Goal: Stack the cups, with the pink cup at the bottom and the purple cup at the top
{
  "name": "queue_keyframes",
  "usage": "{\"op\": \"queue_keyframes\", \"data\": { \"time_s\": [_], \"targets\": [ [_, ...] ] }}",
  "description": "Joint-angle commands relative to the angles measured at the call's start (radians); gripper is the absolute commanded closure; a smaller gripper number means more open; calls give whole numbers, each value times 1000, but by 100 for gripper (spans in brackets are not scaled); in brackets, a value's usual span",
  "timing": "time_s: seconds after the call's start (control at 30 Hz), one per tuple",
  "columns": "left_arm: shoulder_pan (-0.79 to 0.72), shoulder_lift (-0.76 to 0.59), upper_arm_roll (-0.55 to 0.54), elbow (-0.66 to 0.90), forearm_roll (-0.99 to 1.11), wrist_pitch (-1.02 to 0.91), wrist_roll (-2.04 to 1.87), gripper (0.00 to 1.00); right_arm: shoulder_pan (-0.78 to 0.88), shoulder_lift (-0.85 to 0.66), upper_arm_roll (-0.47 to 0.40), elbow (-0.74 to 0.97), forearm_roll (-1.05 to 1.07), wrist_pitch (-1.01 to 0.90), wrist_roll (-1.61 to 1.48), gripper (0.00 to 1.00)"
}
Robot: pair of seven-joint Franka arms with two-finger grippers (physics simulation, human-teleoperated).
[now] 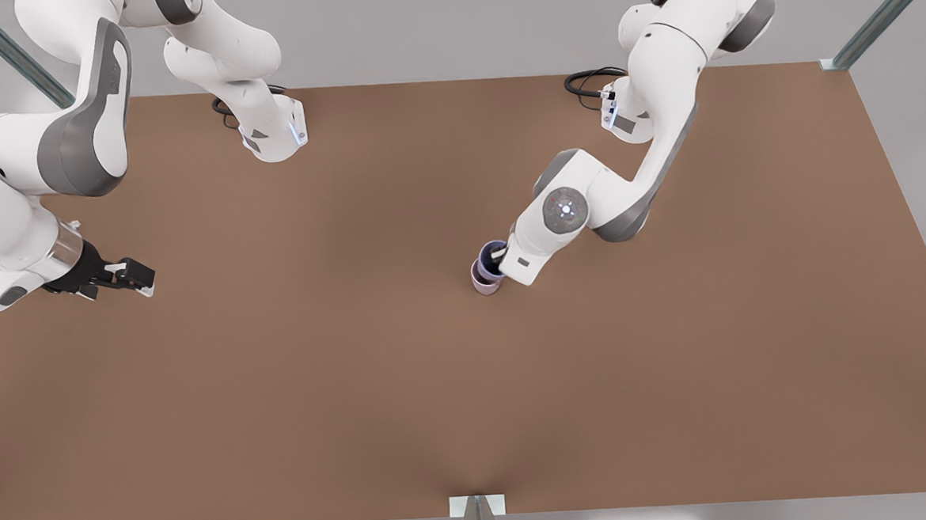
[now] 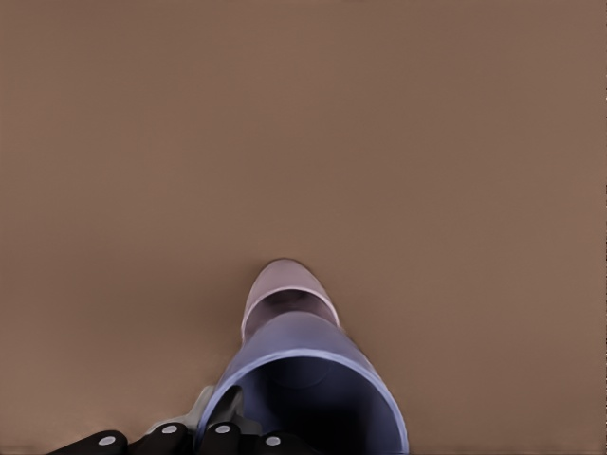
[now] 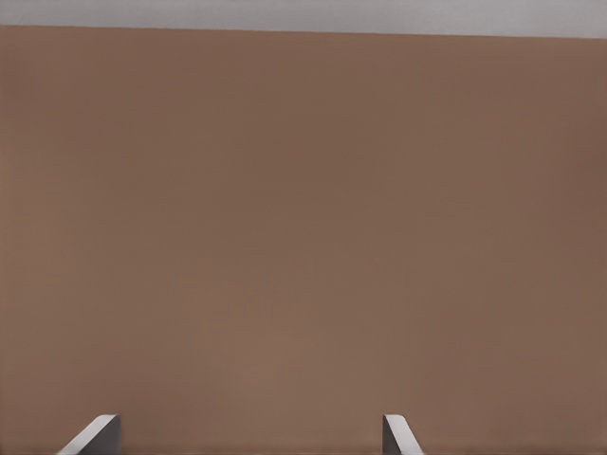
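Desk brown; purple cup held above pink cup mid-desk, left gripper clamped on its rim; right gripper waits spread at front view's left

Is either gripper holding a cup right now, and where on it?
The left gripper pinches the purple cup by its rim, over the pink cup. The right gripper is open, empty.

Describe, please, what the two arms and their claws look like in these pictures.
Both arms are glossy white with grey joint covers. The left claw is hidden behind its white wrist block. The right claw is black on a silver collar, with pale fingertips. Black cables coil at both bases.
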Motion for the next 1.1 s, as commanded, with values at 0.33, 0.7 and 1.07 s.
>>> {"op": "queue_keyframes", "data": {
  "time_s": [0.33,0.7,1.07],
  "targets": [
    [-12,36,12,0,0,20,9,79,-4,0,0,2,-2,2,0,0],
    [-23,59,12,0,20,33,4,79,-3,2,0,2,-2,11,0,0],
    [-23,81,12,-2,37,47,4,79,-3,3,0,2,-2,15,0,0]
  ]
}}
